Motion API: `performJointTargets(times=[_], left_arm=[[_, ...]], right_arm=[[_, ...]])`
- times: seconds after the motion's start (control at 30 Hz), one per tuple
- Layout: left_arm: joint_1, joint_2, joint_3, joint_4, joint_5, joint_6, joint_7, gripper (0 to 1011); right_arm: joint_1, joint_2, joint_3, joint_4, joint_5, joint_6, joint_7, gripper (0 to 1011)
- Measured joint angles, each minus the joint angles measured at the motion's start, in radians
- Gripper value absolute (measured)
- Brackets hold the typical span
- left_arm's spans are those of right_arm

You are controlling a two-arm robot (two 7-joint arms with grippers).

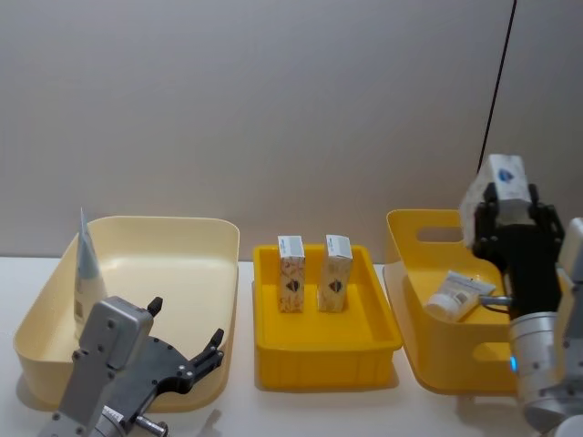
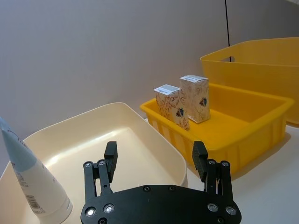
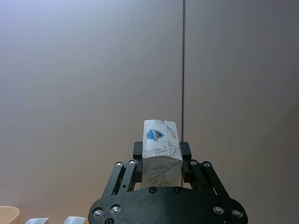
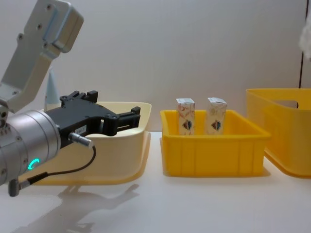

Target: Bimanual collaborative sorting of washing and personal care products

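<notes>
right gripper (image 1: 506, 202) grips our carton (image 1: 504, 176) above deep yellow bin (image 1: 414, 238) | left gripper (image 1: 185, 344) spread wide, holding nothing, left of it

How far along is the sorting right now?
Done: two cartons stand in the middle yellow tray and one tube in the cream bin. In hand: the right hand holds a carton. Left: a tube in the yellow bin; left hand open.
</notes>
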Motion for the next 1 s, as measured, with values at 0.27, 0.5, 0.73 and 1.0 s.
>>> performJointTargets(times=[0.27,0.5,0.73,1.0], left_arm=[[0.000,0.000,0.000,0.000,0.000,0.000,0.000,1000],[0.000,0.000,0.000,0.000,0.000,0.000,0.000,1000],[0.000,0.000,0.000,0.000,0.000,0.000,0.000,1000],[0.000,0.000,0.000,0.000,0.000,0.000,0.000,1000]], right_arm=[[-0.019,0.016,0.041,-0.032,-0.010,0.043,-0.014,444],[-0.033,0.029,0.061,-0.062,-0.011,0.121,-0.006,444],[-0.042,0.039,0.072,-0.088,-0.011,0.234,0.015,444],[-0.042,0.047,0.075,-0.097,-0.019,0.365,0.032,444]])
